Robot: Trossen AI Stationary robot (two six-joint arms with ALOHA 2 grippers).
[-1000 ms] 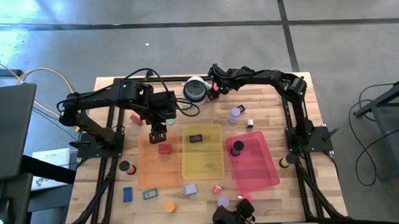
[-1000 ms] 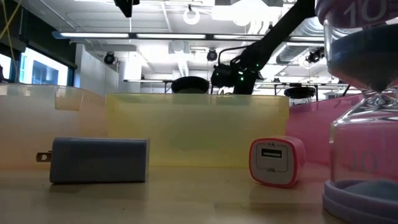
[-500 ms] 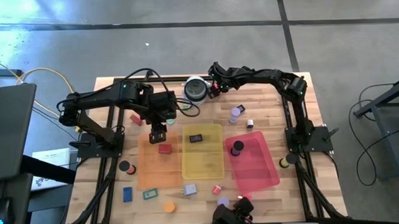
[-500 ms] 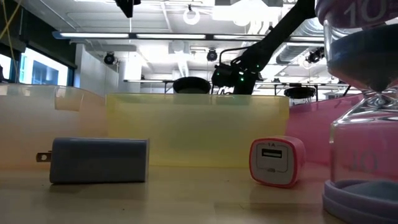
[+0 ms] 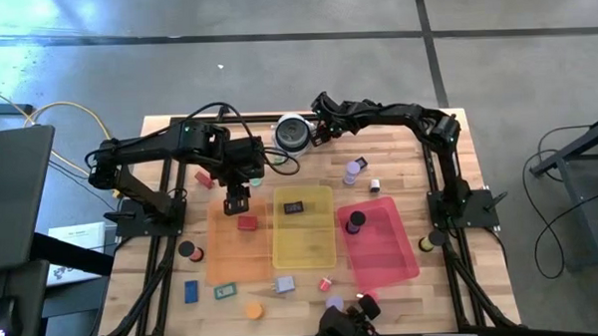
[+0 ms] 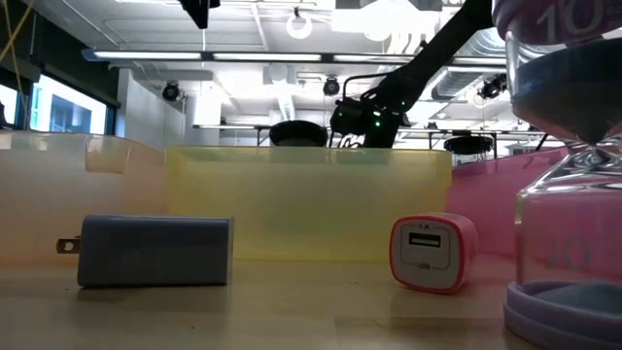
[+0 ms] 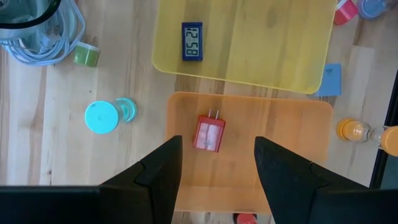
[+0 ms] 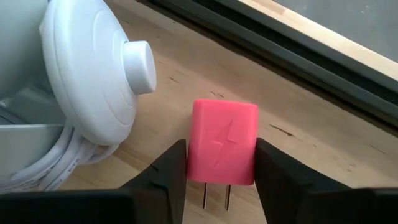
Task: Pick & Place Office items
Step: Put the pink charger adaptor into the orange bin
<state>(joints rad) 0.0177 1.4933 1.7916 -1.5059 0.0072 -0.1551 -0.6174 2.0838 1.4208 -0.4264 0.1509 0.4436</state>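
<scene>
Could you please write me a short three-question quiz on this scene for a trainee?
1. True or false: the red charger lies in the yellow tray.
2. What stands between the right gripper's fingers? A) pink charger B) stapler C) pencil
3. Fill in: the small clock lies in the ___ tray.
Key: 1 false, it lies in the orange tray; 2 A; 3 yellow.

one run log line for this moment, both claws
right claw: closing around pink charger, far edge beside white reel | left claw: open above red charger in orange tray
</scene>
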